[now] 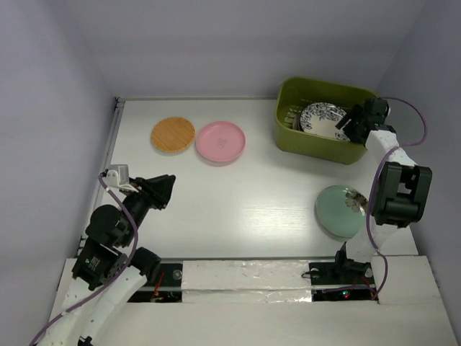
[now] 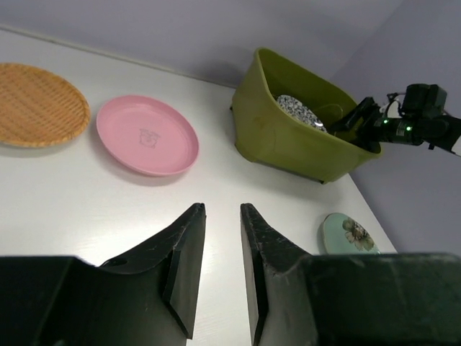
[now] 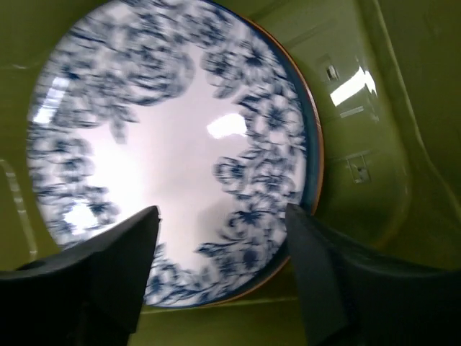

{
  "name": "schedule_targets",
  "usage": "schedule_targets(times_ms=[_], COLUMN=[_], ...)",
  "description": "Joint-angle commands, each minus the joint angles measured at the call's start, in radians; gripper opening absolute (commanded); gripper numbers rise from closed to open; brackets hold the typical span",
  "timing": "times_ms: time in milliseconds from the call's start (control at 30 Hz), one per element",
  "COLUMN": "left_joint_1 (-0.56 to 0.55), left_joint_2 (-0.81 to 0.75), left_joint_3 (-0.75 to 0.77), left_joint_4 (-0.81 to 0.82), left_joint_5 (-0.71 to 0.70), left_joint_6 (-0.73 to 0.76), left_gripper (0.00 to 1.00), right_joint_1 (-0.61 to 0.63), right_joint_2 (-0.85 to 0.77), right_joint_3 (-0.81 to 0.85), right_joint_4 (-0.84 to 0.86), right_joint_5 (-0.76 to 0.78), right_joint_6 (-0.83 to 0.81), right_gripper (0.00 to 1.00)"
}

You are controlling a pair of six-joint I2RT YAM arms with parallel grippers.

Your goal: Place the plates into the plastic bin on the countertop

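Observation:
The olive-green plastic bin (image 1: 310, 144) stands at the back right of the white countertop (image 1: 252, 194). A white plate with a blue pattern (image 1: 323, 119) leans inside it. My right gripper (image 1: 353, 122) is open over the bin's right end. In the right wrist view, the right gripper (image 3: 222, 216) has its jaws spread wide in front of that plate (image 3: 180, 130), not gripping it. The wood-tan plate (image 1: 173, 135) and pink plate (image 1: 220, 141) lie at the back left. A mint green plate (image 1: 340, 210) lies at the near right. My left gripper (image 1: 162, 191) is empty, with a narrow gap between its jaws.
The left wrist view shows the left gripper (image 2: 223, 210), wood-tan plate (image 2: 36, 104), pink plate (image 2: 148, 135), bin (image 2: 281, 144), mint green plate (image 2: 349, 234) and right gripper (image 2: 360, 119). A metal rail (image 1: 112, 137) runs along the left edge. Walls enclose the counter.

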Motion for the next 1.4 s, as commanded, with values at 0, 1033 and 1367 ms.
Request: schedule_targets(times_ms=[0,1033,1367], left_joint_1=[-0.006,0.084,0.117], left_joint_2=[0.049,1.367,1.621], left_joint_3=[-0.014,0.226,0.444], left_joint_4=[0.047,0.507,0.432], left_joint_5=[0.023,-0.207,-0.109], left_joint_6=[-0.059,-0.237,-0.219], left_gripper=[0.24,0.54,0.29], right_joint_1=[-0.005,0.517,0.526], right_joint_2=[-0.122,-0.951,-0.958], right_joint_3=[-0.011,-0.807,-0.874], right_joint_4=[0.026,0.565,0.615], right_joint_5=[0.067,-0.333,-0.442], right_joint_6=[0.006,0.196,0.19], right_gripper=[0.78,0.04,0.09])
